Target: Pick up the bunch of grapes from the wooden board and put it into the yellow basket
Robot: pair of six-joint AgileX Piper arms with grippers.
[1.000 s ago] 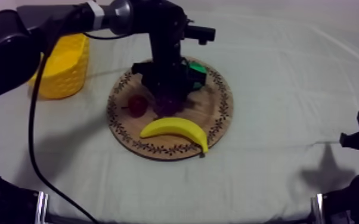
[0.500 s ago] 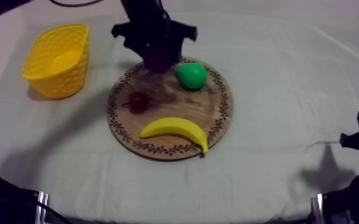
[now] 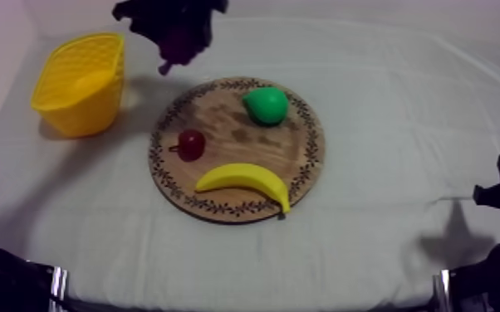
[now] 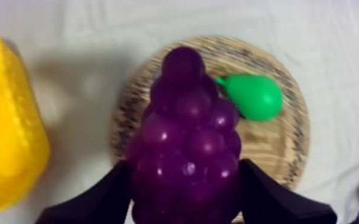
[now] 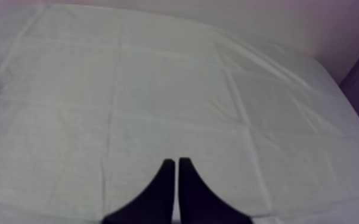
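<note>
You've lifted the bunch of grapes (image 4: 185,119) off the wooden board (image 3: 296,162), left gripper (image 4: 185,184) fingers clamped on it; yellow basket (image 3: 71,91) next. Right gripper (image 5: 174,164) pinched empty.

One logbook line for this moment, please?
left gripper: shut on bunch of grapes, aloft near yellow basket | right gripper: shut | wooden board: pear, banana, small red fruit

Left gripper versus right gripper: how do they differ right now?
The left gripper is shut on the purple bunch of toy grapes; the right gripper is shut on nothing. The left is raised near the round wooden board; the right sits over bare grey-white cloth. Both have black fingers.
</note>
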